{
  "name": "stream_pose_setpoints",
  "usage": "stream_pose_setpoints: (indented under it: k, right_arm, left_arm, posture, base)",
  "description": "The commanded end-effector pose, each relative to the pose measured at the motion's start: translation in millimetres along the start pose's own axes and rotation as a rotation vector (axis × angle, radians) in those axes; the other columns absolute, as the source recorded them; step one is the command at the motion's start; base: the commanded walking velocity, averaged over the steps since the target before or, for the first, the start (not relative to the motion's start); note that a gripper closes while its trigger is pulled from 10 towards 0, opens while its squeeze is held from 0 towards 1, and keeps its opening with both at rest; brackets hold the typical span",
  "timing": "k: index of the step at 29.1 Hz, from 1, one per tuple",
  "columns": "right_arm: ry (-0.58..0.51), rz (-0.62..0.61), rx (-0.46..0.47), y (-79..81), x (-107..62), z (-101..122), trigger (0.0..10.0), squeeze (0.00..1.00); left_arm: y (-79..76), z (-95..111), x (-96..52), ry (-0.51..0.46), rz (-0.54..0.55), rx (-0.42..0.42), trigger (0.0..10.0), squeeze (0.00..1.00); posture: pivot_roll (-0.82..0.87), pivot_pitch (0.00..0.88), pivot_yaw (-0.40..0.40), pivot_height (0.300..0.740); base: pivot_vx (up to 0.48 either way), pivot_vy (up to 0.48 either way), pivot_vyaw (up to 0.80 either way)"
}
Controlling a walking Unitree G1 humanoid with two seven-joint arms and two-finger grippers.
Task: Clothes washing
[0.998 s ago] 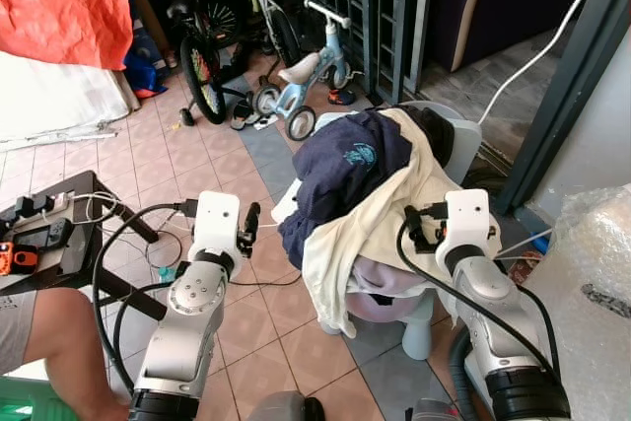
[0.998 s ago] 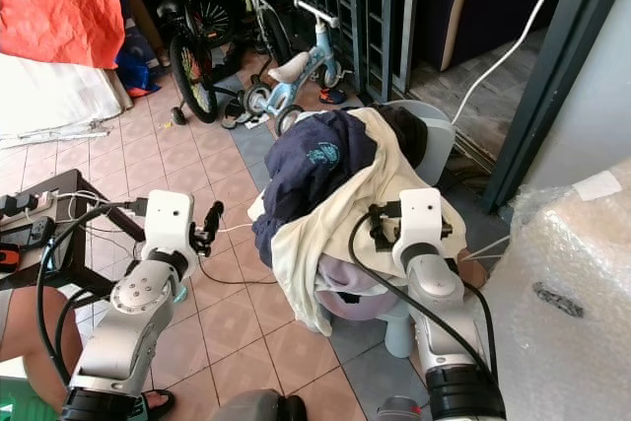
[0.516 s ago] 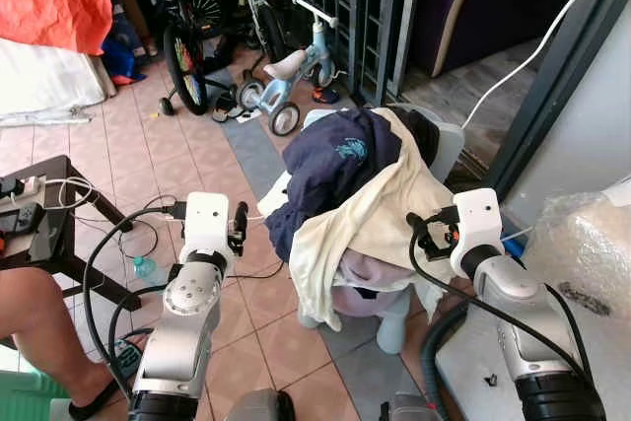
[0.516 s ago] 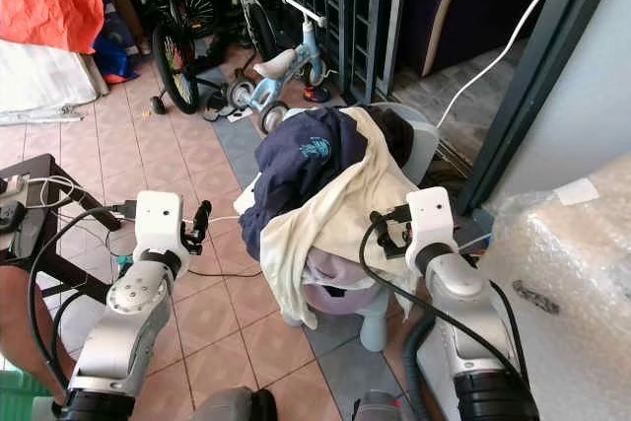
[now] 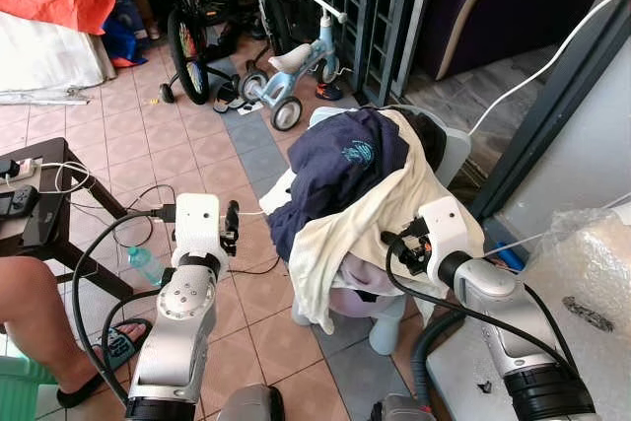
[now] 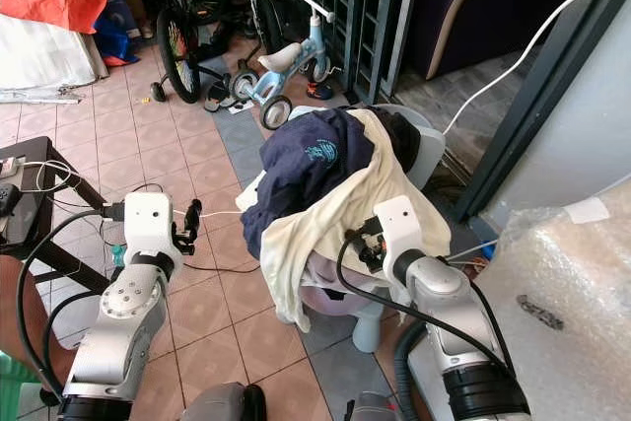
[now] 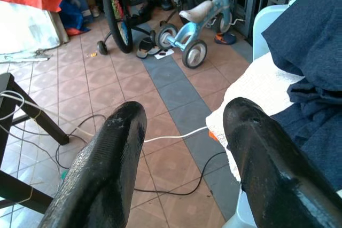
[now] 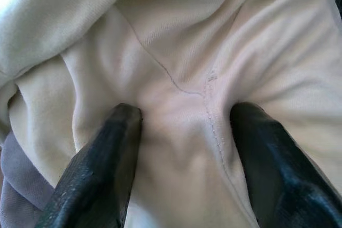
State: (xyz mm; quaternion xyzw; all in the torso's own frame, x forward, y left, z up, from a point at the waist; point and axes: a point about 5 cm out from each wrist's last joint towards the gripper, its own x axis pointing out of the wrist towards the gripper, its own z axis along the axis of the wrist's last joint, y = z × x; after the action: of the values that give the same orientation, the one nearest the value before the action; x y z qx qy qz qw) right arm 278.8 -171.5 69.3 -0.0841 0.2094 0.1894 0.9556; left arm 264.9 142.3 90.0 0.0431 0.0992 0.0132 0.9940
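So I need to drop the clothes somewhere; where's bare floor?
Bare tiles lie between the black side table, the bicycle and the clothes pile. Crowded: white cables by the table, tricycle ahead.

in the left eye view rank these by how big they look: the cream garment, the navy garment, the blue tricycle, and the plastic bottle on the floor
1. cream garment.
2. navy garment.
3. blue tricycle, though it stands farther from the camera.
4. plastic bottle, smallest.
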Motion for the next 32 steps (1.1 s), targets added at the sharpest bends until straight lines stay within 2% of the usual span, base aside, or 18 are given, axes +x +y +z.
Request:
stream_pose_setpoints:
  k: [1, 20, 26, 32]
  right_arm:
    - [0.023, 0.024, -0.008, 5.2, 0.4, -3.5, 0.0, 0.0]
    - [0.003, -0.02, 0.013, -0.8, 1.4, -0.6, 0.0, 0.0]
    - [-0.004, -0.019, 0.027, 2.0, 3.0, -0.3, 0.0, 0.0]
    - [-0.08, -0.054, 0.081, -1.0, 6.7, 12.9, 0.0, 0.0]
  left_arm:
    - [0.7, 3.1, 0.5, -0.008, 0.002, 0.009, 10.0, 0.0]
    - [-2.4, 1.8, 3.7, -0.008, 0.005, 0.0, 10.0, 0.0]
    - [-2.8, 3.4, 5.6, -0.013, 0.0, -0.001, 10.0, 0.0]
    - [-2.6, 6.3, 8.8, -0.018, -0.002, 0.0, 10.0, 0.0]
  posture:
    - [-0.02, 0.077, 0.044, 0.74]
    - [-0.03, 0.076, 0.032, 0.74]
    - [-0.03, 0.071, 0.038, 0.74]
    - [-0.03, 0.092, 0.053, 0.74]
  base:
    - [0.0, 0.0, 0.0]
    - [0.0, 0.0, 0.0]
    - [0.0, 0.0, 0.0]
    - [0.0, 0.0, 0.0]
